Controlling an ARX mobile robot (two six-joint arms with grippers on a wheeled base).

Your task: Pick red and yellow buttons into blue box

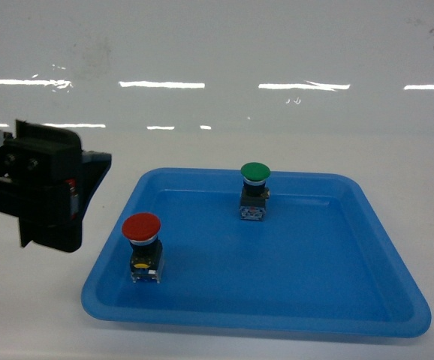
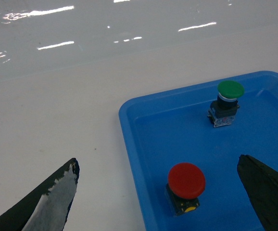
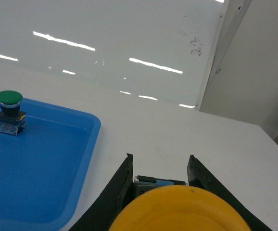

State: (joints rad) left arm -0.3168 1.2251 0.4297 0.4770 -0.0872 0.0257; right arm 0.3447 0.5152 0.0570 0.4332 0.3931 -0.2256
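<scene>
The red button (image 1: 142, 229) stands upright in the near-left corner of a shallow blue tray (image 1: 397, 300). My left gripper (image 1: 74, 196) hovers just left of the tray, open. In the left wrist view its wide-spread fingers (image 2: 57, 192) flank the red button (image 2: 186, 182) without touching it. My right gripper (image 3: 159, 156) is shut on the yellow button (image 3: 182, 211), whose orange-yellow cap fills the bottom of the right wrist view above the white table. That gripper does not show in the head view. The blue box is this tray.
A green-capped button (image 1: 254, 187) stands at the back middle of the tray, also in the left wrist view (image 2: 228, 98) and the right wrist view (image 3: 9, 108). A glossy white wall backs the white table. A wall edge (image 3: 221, 57) rises at the right.
</scene>
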